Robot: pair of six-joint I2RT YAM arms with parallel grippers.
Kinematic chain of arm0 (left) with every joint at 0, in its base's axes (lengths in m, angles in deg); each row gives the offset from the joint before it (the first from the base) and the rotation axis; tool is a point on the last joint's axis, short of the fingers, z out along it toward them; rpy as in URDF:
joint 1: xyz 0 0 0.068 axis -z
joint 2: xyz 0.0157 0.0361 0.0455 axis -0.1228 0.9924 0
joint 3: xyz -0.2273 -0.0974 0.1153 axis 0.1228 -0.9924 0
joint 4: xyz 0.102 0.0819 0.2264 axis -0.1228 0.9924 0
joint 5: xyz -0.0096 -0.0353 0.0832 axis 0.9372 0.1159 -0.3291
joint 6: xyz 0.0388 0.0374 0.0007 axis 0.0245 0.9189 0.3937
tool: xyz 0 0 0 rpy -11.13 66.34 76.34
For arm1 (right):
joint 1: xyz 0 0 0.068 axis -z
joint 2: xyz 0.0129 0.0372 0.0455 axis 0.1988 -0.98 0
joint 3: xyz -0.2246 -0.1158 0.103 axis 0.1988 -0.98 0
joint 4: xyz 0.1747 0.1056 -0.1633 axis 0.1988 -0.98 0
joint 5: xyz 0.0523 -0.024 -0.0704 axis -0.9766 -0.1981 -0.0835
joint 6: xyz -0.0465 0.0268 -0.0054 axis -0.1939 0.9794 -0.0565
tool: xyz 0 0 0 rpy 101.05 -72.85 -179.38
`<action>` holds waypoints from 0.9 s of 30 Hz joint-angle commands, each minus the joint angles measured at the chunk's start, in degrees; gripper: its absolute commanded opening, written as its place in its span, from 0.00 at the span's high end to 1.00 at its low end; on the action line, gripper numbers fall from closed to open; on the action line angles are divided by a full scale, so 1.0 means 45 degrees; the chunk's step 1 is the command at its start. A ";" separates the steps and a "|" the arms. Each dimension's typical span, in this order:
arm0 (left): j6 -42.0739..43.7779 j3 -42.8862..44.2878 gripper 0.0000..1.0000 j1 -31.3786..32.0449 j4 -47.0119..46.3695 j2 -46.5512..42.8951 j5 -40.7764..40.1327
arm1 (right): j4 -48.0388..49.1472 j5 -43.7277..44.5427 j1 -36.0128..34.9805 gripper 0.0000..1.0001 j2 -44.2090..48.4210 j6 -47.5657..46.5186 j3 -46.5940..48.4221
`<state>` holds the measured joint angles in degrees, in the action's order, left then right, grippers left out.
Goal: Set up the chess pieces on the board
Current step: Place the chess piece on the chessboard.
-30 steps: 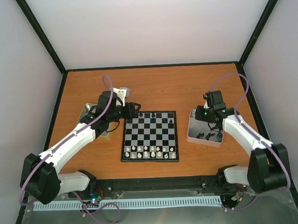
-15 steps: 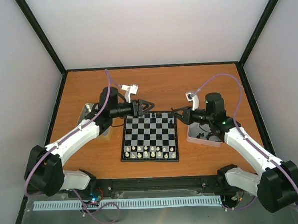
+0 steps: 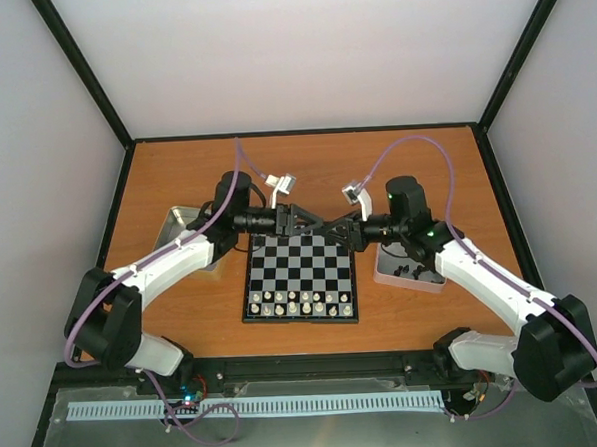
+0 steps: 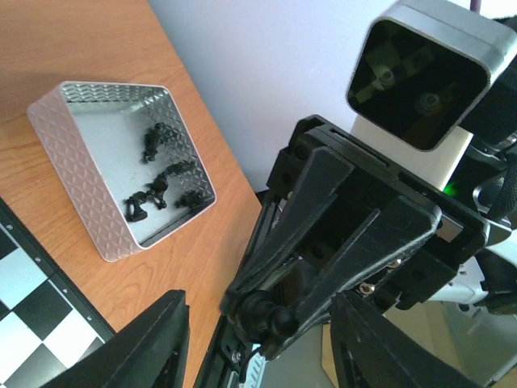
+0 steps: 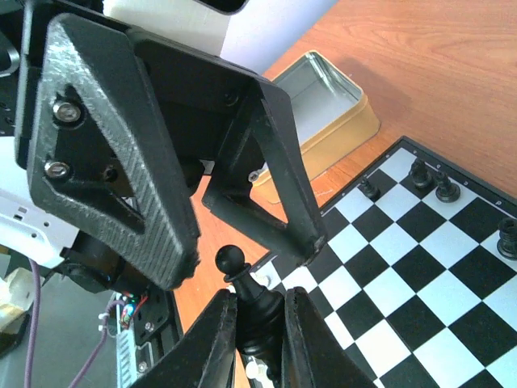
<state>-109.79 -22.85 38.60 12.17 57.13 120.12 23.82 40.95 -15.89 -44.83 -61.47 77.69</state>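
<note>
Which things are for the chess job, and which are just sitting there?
For the job: the board; the black piece pinched in the right gripper; the open left gripper; white pieces on the near rows; spare black pieces in the silver tray.
Just lying about: the other tin; the purple cables.

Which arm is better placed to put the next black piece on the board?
Likely right. The right gripper clamps a black piece over the far edge of the board. The left gripper faces it, open and empty, and would need a handover first.
</note>
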 commanded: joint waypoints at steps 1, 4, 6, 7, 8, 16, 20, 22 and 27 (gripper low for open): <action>-0.0005 0.0717 0.54 0.0225 -0.0194 0.0197 0.0443 | -0.0534 0.0167 -0.0158 0.88 -0.0104 -0.0623 0.0394; 0.0007 0.0760 0.64 0.0234 -0.0058 0.0350 0.0289 | -0.0673 0.0310 -0.0244 0.88 -0.0156 -0.0685 0.0427; -0.0094 0.0715 0.72 0.0235 -0.0205 0.0428 0.0397 | -0.0726 0.0366 -0.0277 0.88 -0.0222 -0.0710 0.0439; -0.0129 0.0677 0.74 0.0235 -0.0251 0.0441 0.0441 | -0.0745 0.0418 -0.0280 0.88 -0.0260 -0.0715 0.0461; -0.0126 0.0648 0.75 0.0235 -0.0247 0.0433 0.0474 | -0.0748 0.0445 -0.0305 0.89 -0.0298 -0.0711 0.0472; 0.0284 0.0641 0.76 0.0235 0.0300 0.0373 0.0288 | -0.0619 0.0696 -0.0323 0.91 -0.0718 -0.0543 0.0648; 0.0461 0.0605 0.71 0.0225 0.0495 0.0411 0.0161 | -0.0592 0.0696 -0.0322 0.91 -0.0795 -0.0498 0.0667; 0.0557 0.0612 0.71 0.0232 0.0556 0.0428 0.0141 | -0.0590 0.0686 -0.0328 0.91 -0.0794 -0.0480 0.0659; 0.0954 0.0680 0.72 0.0234 0.1041 0.0600 -0.0234 | -0.0525 0.0691 -0.0327 0.91 -0.0756 -0.0388 0.0622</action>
<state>-108.20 -21.80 39.30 14.70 59.08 119.77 20.17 43.33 -16.91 -48.26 -63.51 78.95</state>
